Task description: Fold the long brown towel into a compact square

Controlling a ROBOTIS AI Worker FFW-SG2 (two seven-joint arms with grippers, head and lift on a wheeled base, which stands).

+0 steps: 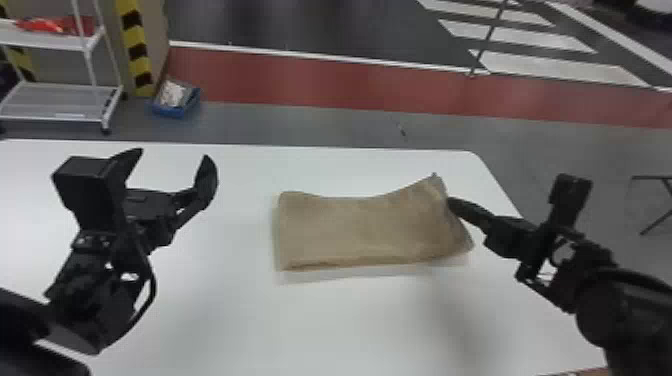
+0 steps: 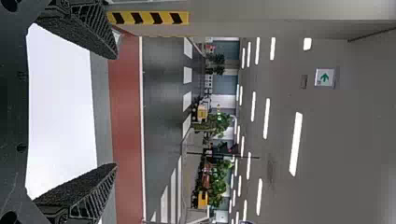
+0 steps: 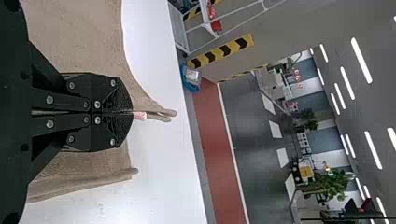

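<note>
Table (image 1: pixel 320 325) was before us, white and flat, and over its left part we held the left gripper (image 1: pixel 169 167) with its two fingers wide apart and nothing between them. The right gripper (image 3: pixel 130 112) we had clenched on the right short end of the towel (image 1: pixel 360 227), near the middle of this end, where a small pink and white label (image 3: pixel 139 115) came out by its tips. The towel was lying in the middle of the table, to the right of the left gripper; its long axis ran from our left to our right, and its far right corner stood up a little, pointing away from us. We judged it light and very soft, not slippery and not fragile, but its layers could slide apart. So we thought it best to pinch all layers together at the short end, then bring this end over to the left one, which should give nearly a square. Farther off, on the floor beyond the table, were a blue box (image 1: pixel 169 111) and a white rack (image 1: pixel 55 118).
</note>
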